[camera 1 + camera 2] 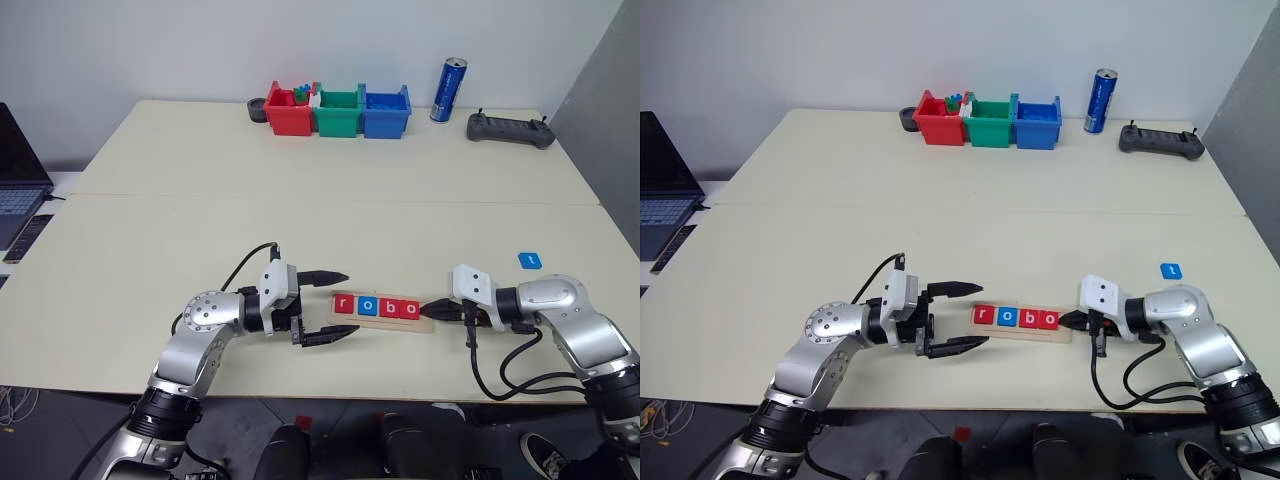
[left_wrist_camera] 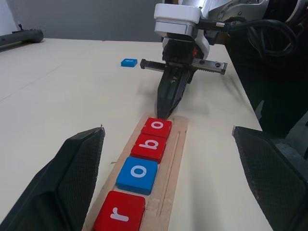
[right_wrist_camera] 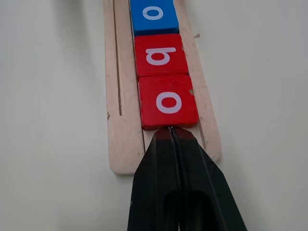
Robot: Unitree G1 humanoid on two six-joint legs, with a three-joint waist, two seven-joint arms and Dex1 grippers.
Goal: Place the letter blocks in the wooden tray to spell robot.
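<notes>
Between the two tools, near the bench's front edge, the wooden tray (image 1: pixel 428 322) already carries four letter blocks (image 1: pixel 376 307) in a row: a red r (image 2: pixel 119 213), a blue o (image 2: pixel 138 173), a red b (image 2: pixel 150 145) and a red second o (image 3: pixel 168 101), spelling "robo". The right tool (image 3: pixel 172 131), its fingers pressed together and holding nothing, rests its tip on the tray right against the outer edge of that last o, apparently nudging the row snug. Beyond that tip only a short bare stretch of tray shows, so whether it leaves room for one more tile is hard to judge. The remaining blue tile (image 1: pixel 529 260), presumably the t, lies loose on the bench behind the right tool, well apart from the tray. The left tool (image 1: pixel 335 306) hovers just off the tray's r end, fingers spread wide and empty. By this reading four of five letters are done; fetching and seating the blue tile is left.
</notes>
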